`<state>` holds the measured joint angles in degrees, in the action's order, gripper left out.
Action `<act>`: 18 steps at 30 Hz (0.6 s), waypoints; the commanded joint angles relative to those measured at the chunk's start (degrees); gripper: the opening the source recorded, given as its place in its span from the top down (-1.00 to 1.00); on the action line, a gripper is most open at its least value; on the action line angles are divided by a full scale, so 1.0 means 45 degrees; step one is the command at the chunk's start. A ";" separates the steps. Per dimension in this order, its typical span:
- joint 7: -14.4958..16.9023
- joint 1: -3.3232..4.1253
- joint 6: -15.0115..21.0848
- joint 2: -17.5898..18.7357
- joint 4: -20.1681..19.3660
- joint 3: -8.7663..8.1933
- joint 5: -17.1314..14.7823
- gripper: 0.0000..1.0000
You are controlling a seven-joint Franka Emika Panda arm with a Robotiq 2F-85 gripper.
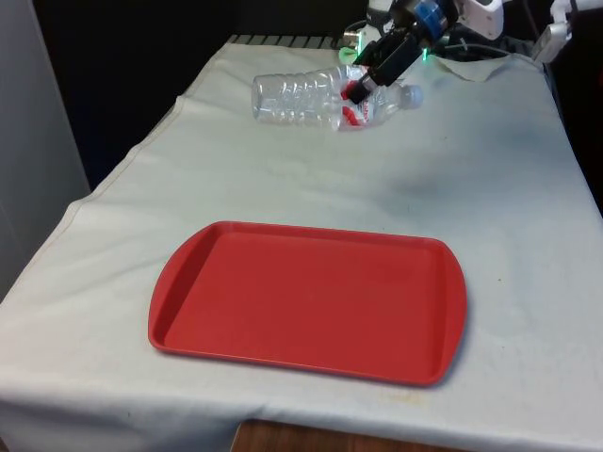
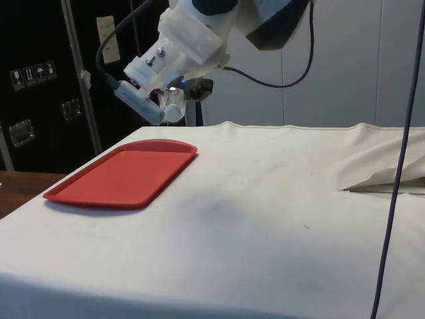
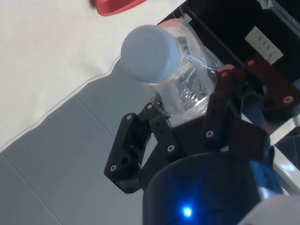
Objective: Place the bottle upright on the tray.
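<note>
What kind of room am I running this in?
Likely a lab test bench: a table under a white cloth, black equipment cabinets beside it, and just a red tray and plastic bottle as props.

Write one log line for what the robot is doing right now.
tool: shut on bottle | bottle: held near its neck, lying sideways, lifted at table's far end | tray: empty

From my end the bottle (image 1: 300, 99) reads as clear, ribbed, glossy plastic w/ a smooth matt pale cap (image 3: 149, 53). Tray (image 1: 311, 301) looks like smooth red plastic, slight sheen; tablecloth (image 1: 490, 188) is matt white fabric, a bit creased. Gripper (image 3: 185, 115) fingers look matt black plastic, approx.
</note>
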<state>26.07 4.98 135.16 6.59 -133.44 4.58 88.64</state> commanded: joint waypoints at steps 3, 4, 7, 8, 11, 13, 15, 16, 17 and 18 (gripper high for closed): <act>-0.0115 -0.0038 0.0140 0.0051 0.0216 -0.0013 -0.0191 0.71; -0.0153 -0.0038 0.0140 0.0064 0.0267 -0.0013 -0.0216 0.71; -0.0267 -0.0051 0.0140 0.0089 0.0344 -0.0013 -0.0229 0.71; -0.0331 -0.0051 0.0140 0.0115 0.0395 -0.0013 -0.0242 0.71; -0.0637 -0.0064 0.0166 0.0204 0.0560 -0.0013 -0.0255 0.71; -0.0789 -0.0064 0.0178 0.0255 0.0624 -0.0013 -0.0255 0.71; -0.0968 -0.0076 0.0204 0.0306 0.0713 -0.0013 -0.0255 0.71; -0.1006 -0.0038 0.0025 0.0293 0.0662 0.0000 -0.0191 0.71; -0.1070 -0.0076 0.0216 0.0331 0.0738 -0.0013 -0.0255 0.71; -0.1248 -0.0089 0.0255 0.0382 0.0802 -0.0013 -0.0255 0.71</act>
<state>20.68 4.81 135.39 8.14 -130.18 4.58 87.78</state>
